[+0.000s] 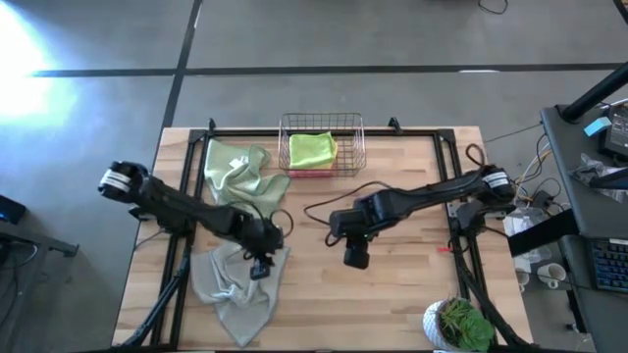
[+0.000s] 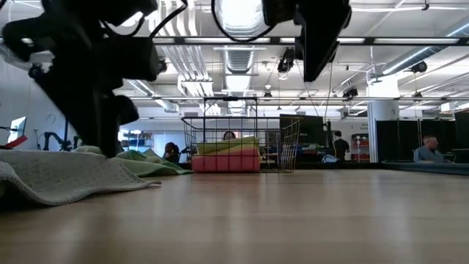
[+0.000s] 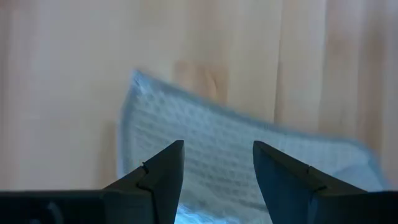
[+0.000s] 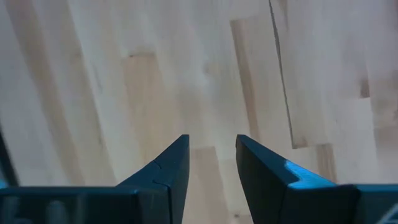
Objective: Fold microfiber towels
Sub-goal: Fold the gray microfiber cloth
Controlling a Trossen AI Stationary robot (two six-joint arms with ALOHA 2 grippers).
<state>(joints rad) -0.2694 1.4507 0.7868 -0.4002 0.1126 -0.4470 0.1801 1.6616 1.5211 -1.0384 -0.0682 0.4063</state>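
Observation:
A grey-beige towel (image 1: 234, 289) lies rumpled on the table at the near left; it also shows in the low view (image 2: 58, 176). My left gripper (image 1: 261, 265) hangs open over its far right corner (image 3: 140, 84), both fingers above the cloth. A pale sage green towel (image 1: 240, 172) lies crumpled at the far left. A lime green towel (image 1: 312, 149) lies on top of a pink one (image 2: 227, 163) in the wire basket. My right gripper (image 1: 355, 257) is open and empty over bare wood (image 4: 211, 149) near the table's middle.
The copper wire basket (image 1: 355, 132) stands at the far middle of the table. A potted plant (image 1: 461, 326) sits at the near right corner. Black frame rails run along the table's left, right and far edges. Bare wood lies between the two grippers.

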